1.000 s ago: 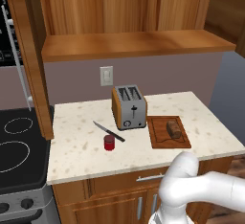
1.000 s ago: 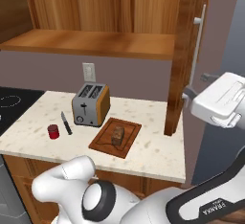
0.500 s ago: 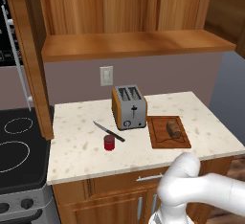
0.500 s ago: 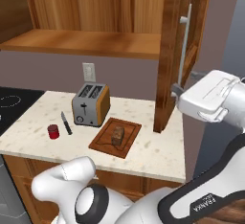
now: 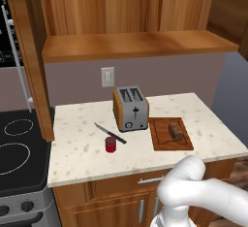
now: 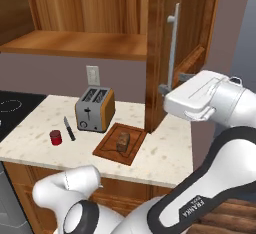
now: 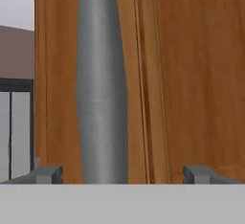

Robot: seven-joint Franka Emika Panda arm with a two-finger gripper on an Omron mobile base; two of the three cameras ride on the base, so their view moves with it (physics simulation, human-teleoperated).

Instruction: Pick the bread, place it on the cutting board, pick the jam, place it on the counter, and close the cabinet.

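Note:
The bread (image 5: 176, 130) (image 6: 123, 141) lies on the reddish cutting board (image 5: 162, 142) (image 6: 106, 150), right of the toaster. The red jam (image 5: 111, 144) (image 6: 55, 138) stands on the speckled counter (image 5: 77, 148) (image 6: 165, 153) by a knife. The cabinet (image 5: 135, 44) is open, with its right door (image 6: 159, 53) swung partly out. My gripper (image 6: 166, 89) (image 7: 122, 175) is open right at that door's silver handle (image 6: 173, 43) (image 7: 102, 84). The bar stands between the fingertips (image 7: 46, 174), and I cannot tell whether they touch it. Nothing is held.
A silver toaster (image 5: 131, 108) (image 6: 94, 109) and a black-handled knife (image 5: 110, 133) (image 6: 69, 128) sit on the counter. The black stovetop (image 5: 14, 148) lies to the left. The cabinet's left door (image 5: 24, 51) hangs open over the counter's left end.
My hand has swung left, and the right cabinet door has turned leftward with it. The jaws stay wide. Bread, jam and board have not moved.

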